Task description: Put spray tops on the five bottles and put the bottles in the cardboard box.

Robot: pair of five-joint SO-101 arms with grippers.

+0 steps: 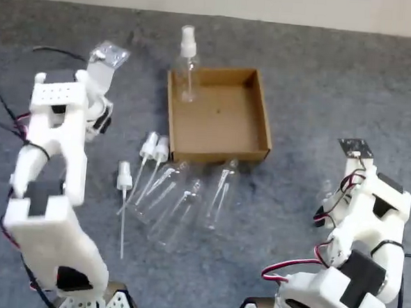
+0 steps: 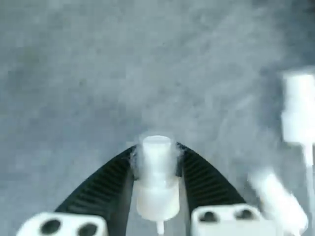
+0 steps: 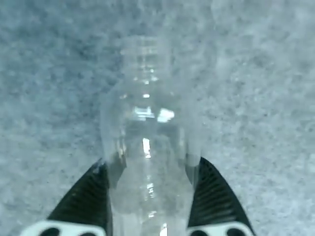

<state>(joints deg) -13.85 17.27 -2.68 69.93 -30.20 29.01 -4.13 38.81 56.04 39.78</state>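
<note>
My left gripper (image 2: pixel 155 150) is shut on a white spray top (image 2: pixel 156 177), low over the grey carpet. My right gripper (image 3: pixel 151 164) is shut on a clear bottle (image 3: pixel 146 123) with an open neck and no top; the same bottle (image 1: pixel 326 193) shows faintly beside the right arm. One bottle with a spray top (image 1: pixel 188 62) stands upright in the back left corner of the cardboard box (image 1: pixel 263 122). Three clear bottles (image 1: pixel 181 208) without tops lie on the carpet in front of the box. Three loose spray tops (image 1: pixel 149 147) lie to their left.
Two more spray tops (image 2: pixel 295 113) lie close to the held one. Grey carpet (image 1: pixel 322 77) covers the whole work surface.
</note>
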